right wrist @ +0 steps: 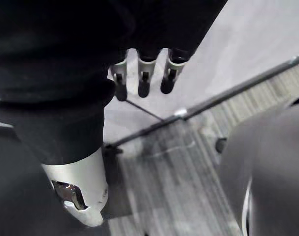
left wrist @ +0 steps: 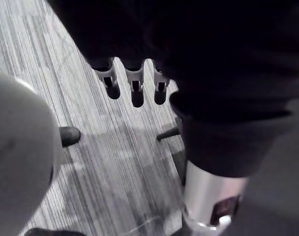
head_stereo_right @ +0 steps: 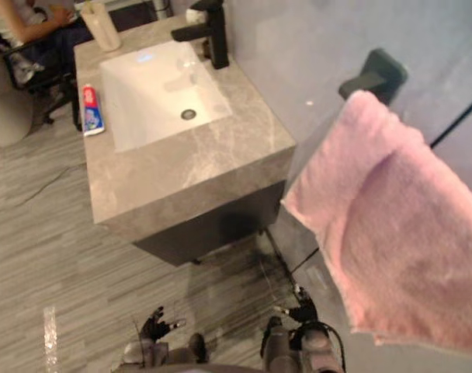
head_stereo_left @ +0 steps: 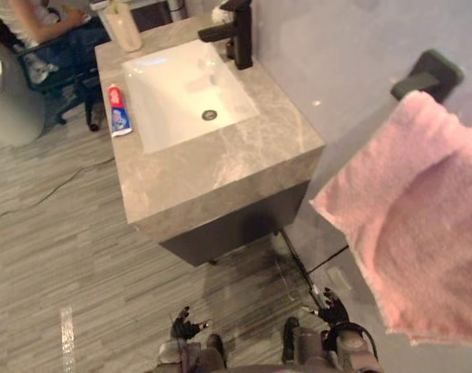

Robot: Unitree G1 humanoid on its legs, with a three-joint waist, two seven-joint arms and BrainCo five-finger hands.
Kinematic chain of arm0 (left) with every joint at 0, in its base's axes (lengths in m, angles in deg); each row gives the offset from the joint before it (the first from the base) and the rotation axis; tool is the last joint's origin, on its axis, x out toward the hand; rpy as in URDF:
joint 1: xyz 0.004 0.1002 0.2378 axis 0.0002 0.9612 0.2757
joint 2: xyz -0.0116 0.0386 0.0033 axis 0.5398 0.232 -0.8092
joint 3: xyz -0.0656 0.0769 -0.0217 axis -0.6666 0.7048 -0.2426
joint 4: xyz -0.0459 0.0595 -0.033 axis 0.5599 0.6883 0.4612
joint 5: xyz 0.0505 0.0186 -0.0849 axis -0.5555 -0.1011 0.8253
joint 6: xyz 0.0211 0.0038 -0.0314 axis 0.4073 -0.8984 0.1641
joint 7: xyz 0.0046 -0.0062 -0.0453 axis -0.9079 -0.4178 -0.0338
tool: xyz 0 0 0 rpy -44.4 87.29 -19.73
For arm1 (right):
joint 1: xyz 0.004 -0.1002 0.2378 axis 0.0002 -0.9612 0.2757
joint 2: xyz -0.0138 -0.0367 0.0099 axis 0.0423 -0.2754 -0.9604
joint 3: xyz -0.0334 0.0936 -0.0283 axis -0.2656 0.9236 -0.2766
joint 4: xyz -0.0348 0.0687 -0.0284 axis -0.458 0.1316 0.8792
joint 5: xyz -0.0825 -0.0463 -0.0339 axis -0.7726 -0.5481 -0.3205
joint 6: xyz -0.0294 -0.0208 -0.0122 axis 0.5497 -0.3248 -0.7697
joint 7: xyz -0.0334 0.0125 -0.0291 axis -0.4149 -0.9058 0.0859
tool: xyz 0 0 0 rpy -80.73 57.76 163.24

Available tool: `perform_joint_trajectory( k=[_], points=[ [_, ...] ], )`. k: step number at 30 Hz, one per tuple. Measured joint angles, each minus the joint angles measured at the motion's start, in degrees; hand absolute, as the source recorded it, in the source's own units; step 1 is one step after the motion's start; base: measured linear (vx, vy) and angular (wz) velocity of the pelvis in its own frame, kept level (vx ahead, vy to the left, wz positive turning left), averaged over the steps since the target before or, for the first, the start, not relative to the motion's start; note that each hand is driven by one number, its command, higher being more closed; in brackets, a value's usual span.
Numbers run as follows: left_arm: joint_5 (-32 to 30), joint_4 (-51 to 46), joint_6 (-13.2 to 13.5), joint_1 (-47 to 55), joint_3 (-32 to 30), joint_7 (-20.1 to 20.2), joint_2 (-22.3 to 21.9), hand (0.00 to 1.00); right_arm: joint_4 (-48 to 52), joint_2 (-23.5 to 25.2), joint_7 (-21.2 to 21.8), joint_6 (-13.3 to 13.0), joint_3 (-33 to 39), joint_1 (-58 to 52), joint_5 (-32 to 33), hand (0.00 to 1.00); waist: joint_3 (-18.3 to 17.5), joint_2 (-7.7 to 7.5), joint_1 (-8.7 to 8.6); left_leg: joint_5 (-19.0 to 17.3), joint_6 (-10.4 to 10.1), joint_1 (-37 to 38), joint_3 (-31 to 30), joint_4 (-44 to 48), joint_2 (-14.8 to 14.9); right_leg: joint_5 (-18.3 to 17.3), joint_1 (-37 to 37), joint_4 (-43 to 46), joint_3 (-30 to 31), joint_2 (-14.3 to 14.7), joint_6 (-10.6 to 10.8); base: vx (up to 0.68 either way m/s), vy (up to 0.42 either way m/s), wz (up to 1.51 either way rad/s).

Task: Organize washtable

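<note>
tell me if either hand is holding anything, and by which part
Nothing is held. The left hand and right hand hang low with fingers relaxed and empty, well short of the washtable.

- I get soft, even room light on the washtable (head_stereo_left: 220,167); its stone top reads bright, with no hard shadows.
- The white basin (head_stereo_left: 170,109) is the brightest area, with a bluish glare patch near its far rim.
- A dark shadow pools on the floor (head_stereo_left: 57,256) below the cabinet front, and a pale reflected streak lies nearer me.
- The wrist views are dim: the covers of the left hand (left wrist: 135,88) and right hand (right wrist: 144,81) go nearly black, and only the silver metal catches light.
</note>
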Motion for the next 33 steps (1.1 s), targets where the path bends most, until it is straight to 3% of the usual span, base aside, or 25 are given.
perform_joint_trajectory(
  k=[1,4,6,7,8,9,10,13,17,20,25,27,33],
  points=[
    [0.0,0.0,0.0,0.0,1.1,0.0,0.2,0.00,0.2,0.1,0.0,-0.2,0.0,0.1,0.0,0.00,-0.1,-0.41,-0.19,2.1,-0.6,1.4,-0.2,-3.7,-0.2,0.5,0.7,-2.2,-1.7,-0.1,-0.7,0.01,-0.073,0.70],
    [-0.1,0.0,-0.4,-1.1,3.8,0.8,0.1,0.00,-0.3,0.2,-0.2,-0.4,1.3,-0.6,0.1,0.00,0.2,-0.64,-2.16,-4.9,-0.5,-0.2,5.1,7.2,2.5,1.1,2.7,-2.7,-7.9,-1.2,-1.6,0.02,0.006,0.82],
    [-0.1,-0.8,-0.3,-1.6,4.9,1.2,0.3,0.00,-0.1,-0.5,-0.3,-0.4,2.3,-1.5,0.1,0.00,0.3,-0.58,-2.86,-4.3,0.1,-1.1,6.8,7.5,2.2,1.1,3.1,1.0,-10.6,-2.7,-1.6,-0.02,0.059,1.03],
    [-0.1,-1.3,-0.3,-1.8,6.5,1.2,0.6,0.00,-0.2,-0.6,-0.2,-0.4,2.2,-2.0,0.2,0.00,0.4,0.31,-3.36,-3.4,1.3,-1.1,6.6,5.7,1.8,0.4,0.9,3.9,-10.3,-3.2,-0.9,-0.08,0.062,0.80],
    [-0.1,-1.4,-0.1,-1.7,7.1,1.2,1.5,0.00,-0.1,-0.4,0.0,-0.4,1.6,-2.4,0.4,0.00,-0.8,-0.46,-3.53,-2.8,1.5,-0.7,6.0,2.8,1.1,1.5,0.6,0.4,-8.9,-2.8,-0.5,-0.05,0.077,1.07],
    [-0.2,-0.3,-0.3,-3.3,8.1,1.2,3.4,0.00,-0.1,0.6,0.0,-1.0,1.3,-2.7,0.6,0.00,-0.8,-0.85,-3.60,-7.5,1.8,-2.3,10.1,7.9,2.5,3.8,1.6,-3.9,-11.5,-3.8,-0.3,-0.02,0.074,0.91],
    [-0.3,-0.2,-0.2,-3.7,8.5,1.3,3.3,0.00,0.2,0.3,-0.1,-1.2,1.3,-2.5,0.6,0.00,-0.3,0.27,-3.71,-8.9,0.4,-2.8,11.7,10.1,3.8,4.5,1.6,-3.8,-12.8,-3.9,-0.6,0.00,0.096,0.83],
    [-0.9,1.2,-0.3,-2.0,8.2,1.2,4.3,0.00,-1.3,1.0,0.0,-0.4,1.2,-2.1,1.0,0.00,0.7,-0.32,-3.48,-7.1,2.3,-2.8,9.6,7.8,0.6,6.5,2.0,-2.4,-11.6,-6.7,0.7,-0.10,0.188,0.52],
    [-1.3,1.7,-0.2,1.6,4.1,0.8,5.2,0.00,-2.6,1.3,0.2,-0.4,0.0,-1.7,0.8,0.00,0.5,-0.50,-2.58,-1.1,3.8,0.8,5.9,-1.7,-2.7,10.4,3.0,-2.5,-6.7,-6.9,1.9,-0.07,0.153,0.62],
    [-1.3,2.2,-0.2,2.0,3.1,0.6,6.3,0.00,-3.7,1.3,0.2,-0.4,0.0,-1.6,0.5,0.00,0.4,-0.62,-1.77,3.1,3.9,3.7,3.6,-9.2,-4.0,10.8,4.7,-3.8,-5.0,-6.3,2.3,-0.08,0.040,0.45],
    [-1.3,3.5,-0.3,3.0,1.1,0.0,6.8,0.00,-4.8,1.3,0.2,-0.3,-0.5,-1.7,-0.3,0.00,-0.3,-0.96,-1.64,4.2,3.7,4.7,1.8,-10.2,-4.2,9.8,8.6,-8.4,-3.9,-5.4,3.8,-0.08,-0.040,0.14],
    [-1.2,3.5,-0.3,3.0,1.1,0.0,7.4,0.00,-4.9,1.5,0.2,-0.3,-1.2,-1.9,-0.6,0.00,-0.9,-1.98,-1.42,4.8,3.0,4.4,0.6,-10.2,-4.6,7.0,10.5,-11.3,-3.9,-5.2,5.7,-0.07,-0.102,0.23],
    [-1.2,3.9,-0.3,3.1,-0.5,-0.1,6.6,0.00,-7.0,1.3,0.4,-0.2,-1.1,-2.2,-0.7,0.00,-2.2,-1.70,-0.20,5.6,2.3,4.6,-2.5,-10.3,-2.6,4.1,13.7,-12.3,-5.8,-2.7,6.2,-0.04,-0.083,0.25]
  ],
)
